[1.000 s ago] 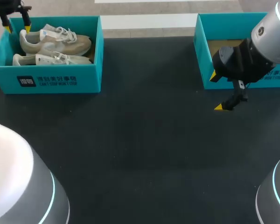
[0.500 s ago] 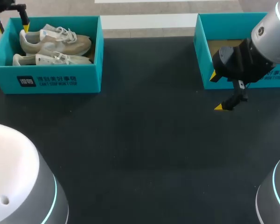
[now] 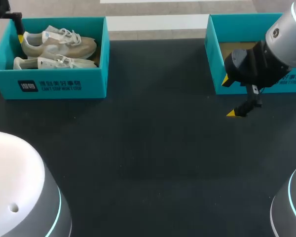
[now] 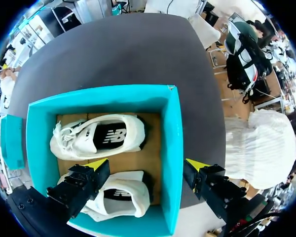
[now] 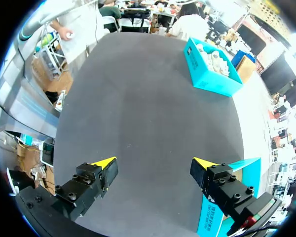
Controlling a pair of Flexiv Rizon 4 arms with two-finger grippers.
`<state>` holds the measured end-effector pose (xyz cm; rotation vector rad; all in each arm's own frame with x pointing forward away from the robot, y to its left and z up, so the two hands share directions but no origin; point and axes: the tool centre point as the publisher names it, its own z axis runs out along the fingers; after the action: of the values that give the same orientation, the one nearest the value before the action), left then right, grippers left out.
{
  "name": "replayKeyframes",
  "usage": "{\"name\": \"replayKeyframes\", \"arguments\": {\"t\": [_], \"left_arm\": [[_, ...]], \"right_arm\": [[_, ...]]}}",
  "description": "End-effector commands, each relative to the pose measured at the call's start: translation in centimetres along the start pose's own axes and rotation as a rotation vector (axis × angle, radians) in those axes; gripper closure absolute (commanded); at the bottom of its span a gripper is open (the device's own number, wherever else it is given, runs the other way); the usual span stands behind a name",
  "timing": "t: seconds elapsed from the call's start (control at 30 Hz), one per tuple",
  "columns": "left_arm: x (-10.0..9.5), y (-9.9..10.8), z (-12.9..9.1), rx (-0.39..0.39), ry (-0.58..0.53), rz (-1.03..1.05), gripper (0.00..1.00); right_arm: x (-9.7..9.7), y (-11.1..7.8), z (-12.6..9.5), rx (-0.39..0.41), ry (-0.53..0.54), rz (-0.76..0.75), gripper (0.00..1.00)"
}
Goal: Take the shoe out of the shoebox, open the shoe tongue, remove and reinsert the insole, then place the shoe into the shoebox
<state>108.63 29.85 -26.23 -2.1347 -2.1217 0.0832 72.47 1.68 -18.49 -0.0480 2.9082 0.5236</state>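
Left tool [image 3: 6, 36] slid leftward from over the shoes' [image 3: 58, 45] heels, now straddling the shoebox [image 3: 59, 85] end wall

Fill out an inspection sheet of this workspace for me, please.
Surface: dark table.
Job's things: teal shoebox at far left holds two pale shoes side by side, far shoe and near shoe.
Clutter: second teal box at far right, cardboard floor showing.
Pincers: left pincer open, straddling the shoebox's end wall, holding nothing; right pincer open above the table, before the second box.
Cables: nothing seen.
Surroundings: nothing seen reaching over the table.
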Motion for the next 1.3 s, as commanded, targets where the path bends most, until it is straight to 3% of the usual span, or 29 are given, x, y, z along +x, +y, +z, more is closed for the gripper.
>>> {"name": "replayKeyframes", "arguments": {"t": [0.03, 0.37, 0.83, 1.3], "left_arm": [[-1.0, -2.5, 0.3, -0.132, 0.034, 0.002, 0.41], [-2.0, -3.7, 2.7, -0.176, 0.069, -0.025, 0.54], [-2.8, -3.3, 5.3, -0.157, 0.085, -0.010, 0.54], [-1.7, -3.5, 7.3, -0.115, 0.111, -0.044, 0.52]], "right_arm": [[-0.1, 0.1, 0.2, 0.002, 0.001, 0.000, 0.00], [-0.1, 0.1, 0.2, 0.002, 0.001, 0.000, 0.00], [-0.1, 0.1, 0.2, 0.002, 0.001, 0.000, 0.00], [-0.1, 0.1, 0.2, 0.002, 0.001, 0.000, 0.00]]}}
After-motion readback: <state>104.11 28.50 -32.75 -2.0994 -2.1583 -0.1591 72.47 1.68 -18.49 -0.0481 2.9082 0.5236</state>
